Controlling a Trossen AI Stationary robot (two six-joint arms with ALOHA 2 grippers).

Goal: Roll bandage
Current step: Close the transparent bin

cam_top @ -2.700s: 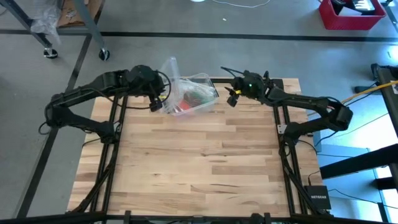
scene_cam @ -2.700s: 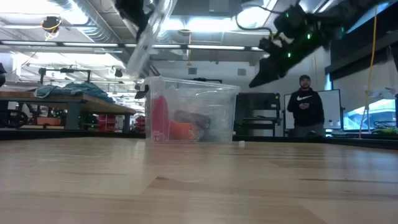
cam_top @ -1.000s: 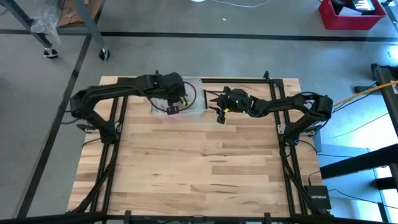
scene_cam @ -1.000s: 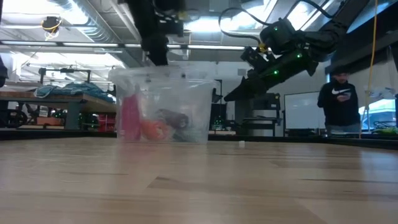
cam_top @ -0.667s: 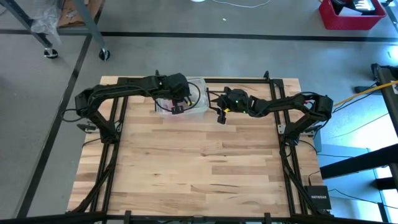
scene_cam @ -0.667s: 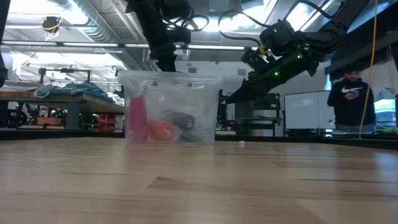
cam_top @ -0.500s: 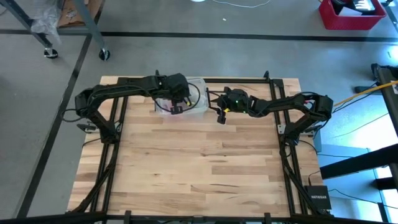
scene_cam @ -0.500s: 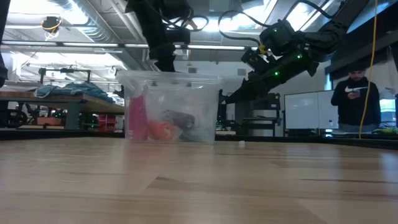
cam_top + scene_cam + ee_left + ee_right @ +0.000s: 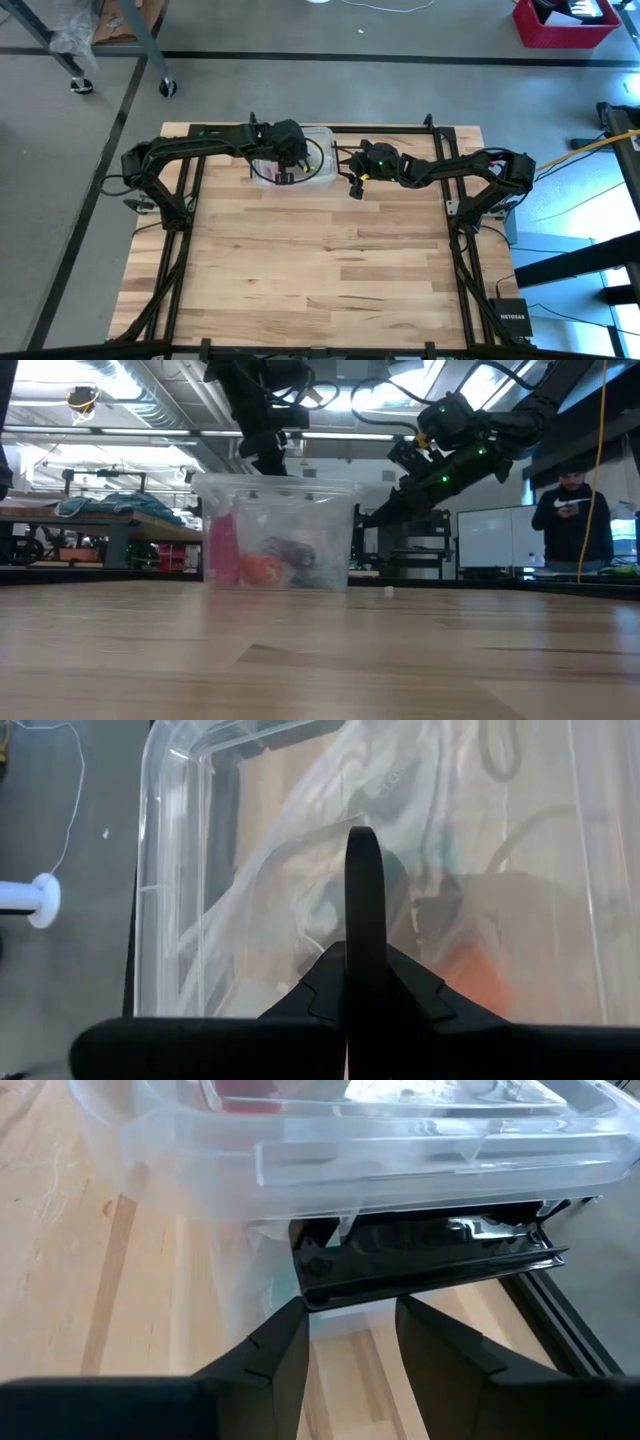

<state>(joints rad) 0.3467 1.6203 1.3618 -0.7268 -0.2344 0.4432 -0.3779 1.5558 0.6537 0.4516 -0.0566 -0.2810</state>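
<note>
A clear plastic box (image 9: pixel 318 152) with its lid on stands at the middle of the table's far edge. Through its wall (image 9: pixel 275 530) I see a pink thing, an orange thing, a dark thing and crumpled clear plastic. I cannot make out the bandage. My left gripper (image 9: pixel 283 172) is shut, pointing down over the lid (image 9: pixel 250 840). My right gripper (image 9: pixel 352 185) is open at the box's right end. In the right wrist view its fingers (image 9: pixel 352 1340) point at the box's black handle (image 9: pixel 430 1255) and stand short of it. My left gripper (image 9: pixel 360 890) points down from above at the middle of the box's clear lid with its fingers shut. Its tips stand at the lid's top (image 9: pixel 268 468). I cannot tell whether they touch it.
The wooden table top (image 9: pixel 320 260) stretches toward the near edge in front of the box. Black frame rails (image 9: pixel 190 200) run along the table's sides. A person (image 9: pixel 570 510) stands in the room beyond the table's far edge.
The box has slid a little toward the table's right edge, upright and on the table. My shut left gripper has gone with it above the lid. After that both stay still.
</note>
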